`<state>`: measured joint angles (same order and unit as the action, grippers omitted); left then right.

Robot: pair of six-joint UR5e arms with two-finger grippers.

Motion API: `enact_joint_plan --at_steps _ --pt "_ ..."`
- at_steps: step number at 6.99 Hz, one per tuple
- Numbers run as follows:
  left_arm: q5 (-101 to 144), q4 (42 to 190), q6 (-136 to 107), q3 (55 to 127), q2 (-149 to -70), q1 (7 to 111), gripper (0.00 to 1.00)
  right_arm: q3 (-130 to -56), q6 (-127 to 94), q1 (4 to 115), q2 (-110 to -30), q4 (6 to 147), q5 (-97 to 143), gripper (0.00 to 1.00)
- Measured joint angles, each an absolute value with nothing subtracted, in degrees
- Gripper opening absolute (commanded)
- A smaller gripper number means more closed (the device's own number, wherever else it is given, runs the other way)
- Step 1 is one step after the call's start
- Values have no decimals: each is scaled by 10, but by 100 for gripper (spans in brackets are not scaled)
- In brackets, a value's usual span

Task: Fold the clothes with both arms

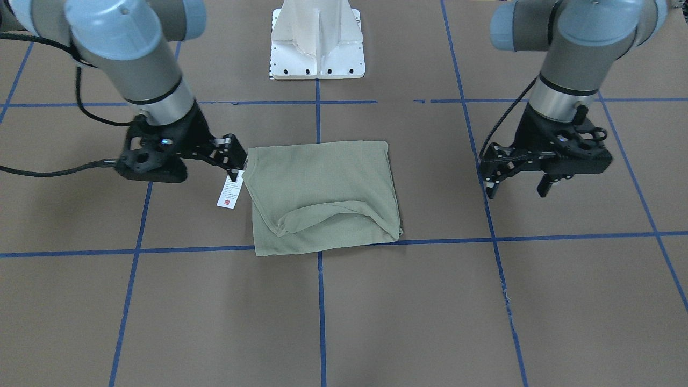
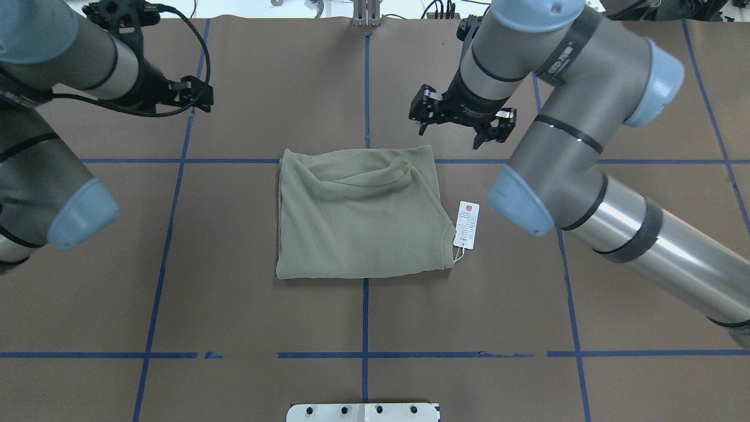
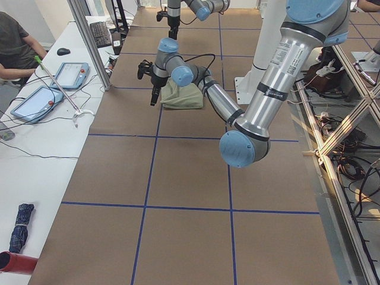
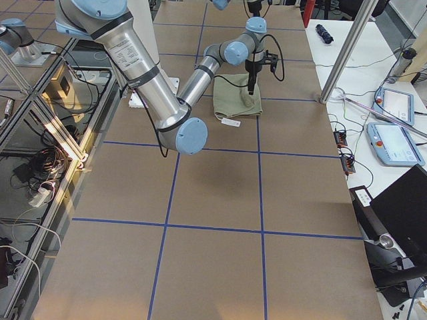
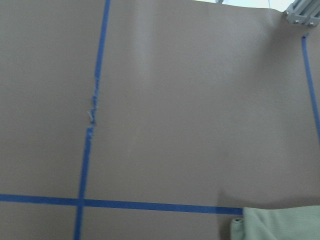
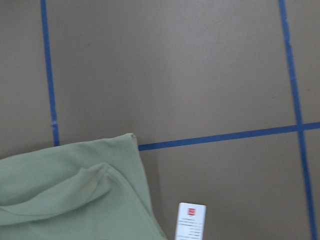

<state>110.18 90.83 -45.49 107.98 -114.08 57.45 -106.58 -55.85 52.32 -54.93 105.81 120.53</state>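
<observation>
Seemingly the shirt [image 2: 357, 217] is close to done: it lies as a compact rectangle at the middle of the table [image 2: 234, 316], with a loose ridge [image 2: 363, 173] of cloth along its 12 o'clock edge in the overhead view. The right fingers [image 2: 420, 108] hover spread apart at about 1 o'clock from the shirt, holding nothing. The left fingers [image 1: 492, 183] are also parted and empty, well apart from it at about 10 o'clock.

If another fold is meant, I would have both arms pinch matching corners through every layer, lift only a little, and carry the edge across evenly so the stack does not skew. That ridge probably wants flattening first. The hang tag [image 2: 467, 224] lies on the table at the shirt's 3 o'clock edge, and its string could snag a finger or get trapped in the fold.

On writing: the tag bears a small red square [image 6: 191, 212] above lines of print too fine to read. White lettering on a black band of the right arm is not legible. No chest logo shows.
</observation>
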Motion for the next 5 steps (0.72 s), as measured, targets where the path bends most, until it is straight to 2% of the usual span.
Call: enact_joint_plan --at_steps 2,5 --pt "1141 882 -240 1075 -1093 675 100 -1090 -288 669 -661 1099 1265 100" --pt "1187 876 98 1035 -1022 824 100 -1074 81 845 -793 1143 1310 100"
